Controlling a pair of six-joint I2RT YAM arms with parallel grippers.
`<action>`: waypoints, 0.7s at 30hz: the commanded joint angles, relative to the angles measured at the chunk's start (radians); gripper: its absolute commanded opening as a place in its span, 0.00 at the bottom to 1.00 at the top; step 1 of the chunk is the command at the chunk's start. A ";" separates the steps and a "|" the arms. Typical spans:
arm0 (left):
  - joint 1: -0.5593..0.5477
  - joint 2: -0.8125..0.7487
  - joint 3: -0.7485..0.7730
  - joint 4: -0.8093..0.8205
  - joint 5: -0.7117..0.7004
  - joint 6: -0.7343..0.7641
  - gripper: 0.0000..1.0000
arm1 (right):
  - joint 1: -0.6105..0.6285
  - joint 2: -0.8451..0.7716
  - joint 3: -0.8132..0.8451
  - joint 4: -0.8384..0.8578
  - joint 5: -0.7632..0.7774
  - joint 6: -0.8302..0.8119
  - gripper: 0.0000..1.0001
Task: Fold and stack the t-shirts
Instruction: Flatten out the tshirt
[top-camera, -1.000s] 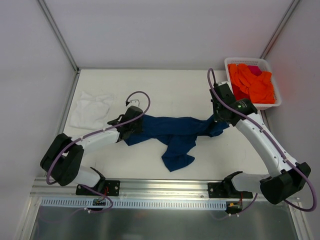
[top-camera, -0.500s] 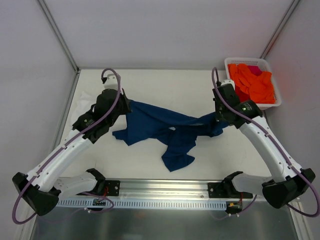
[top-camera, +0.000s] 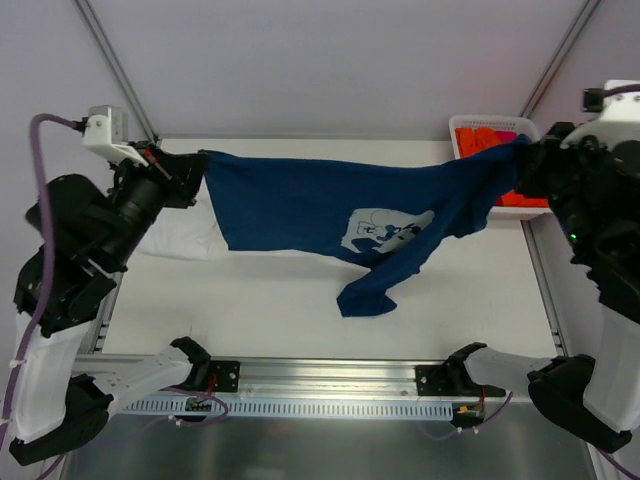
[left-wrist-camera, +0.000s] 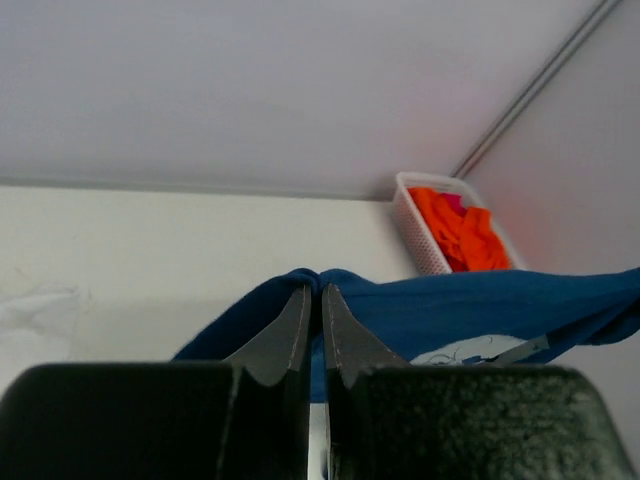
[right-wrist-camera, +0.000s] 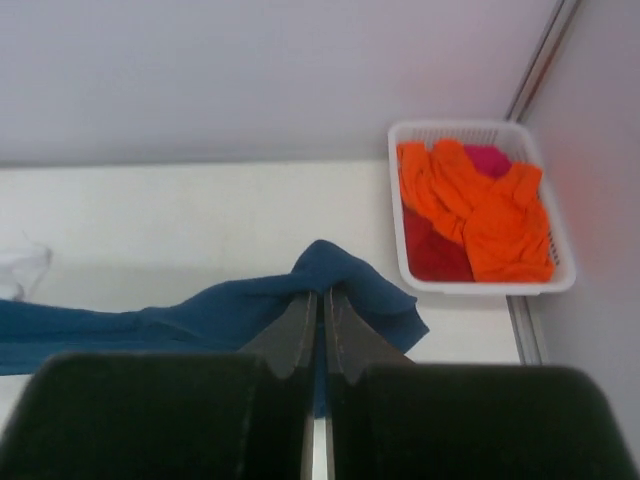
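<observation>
The navy t-shirt (top-camera: 300, 205) with a pale cartoon-mouse print hangs stretched in the air between both grippers, high above the table. My left gripper (top-camera: 197, 170) is shut on its left corner; the pinch shows in the left wrist view (left-wrist-camera: 312, 287). My right gripper (top-camera: 522, 152) is shut on its right corner, also seen in the right wrist view (right-wrist-camera: 322, 292). One part of the shirt droops down at the lower middle (top-camera: 375, 290). The white t-shirt (top-camera: 180, 232) lies folded on the table at the left, partly hidden by my left arm.
A white basket (top-camera: 505, 124) holding orange and red clothes stands at the back right, just behind my right gripper; it also shows in the right wrist view (right-wrist-camera: 480, 285). White walls and metal frame posts enclose the table.
Both arms have risen high and moved apart, lifting the navy shirt off the table and stretching it out flat in the air, with the print now showing.
</observation>
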 joint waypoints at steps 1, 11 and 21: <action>-0.006 -0.027 0.108 -0.059 0.127 0.007 0.00 | 0.005 -0.022 0.178 -0.049 -0.056 -0.082 0.01; -0.005 -0.069 0.369 -0.139 0.384 -0.085 0.00 | 0.004 -0.175 0.282 0.058 -0.301 -0.047 0.07; 0.009 -0.086 0.383 -0.137 0.428 -0.127 0.00 | 0.004 -0.216 0.255 0.120 -0.338 -0.030 0.09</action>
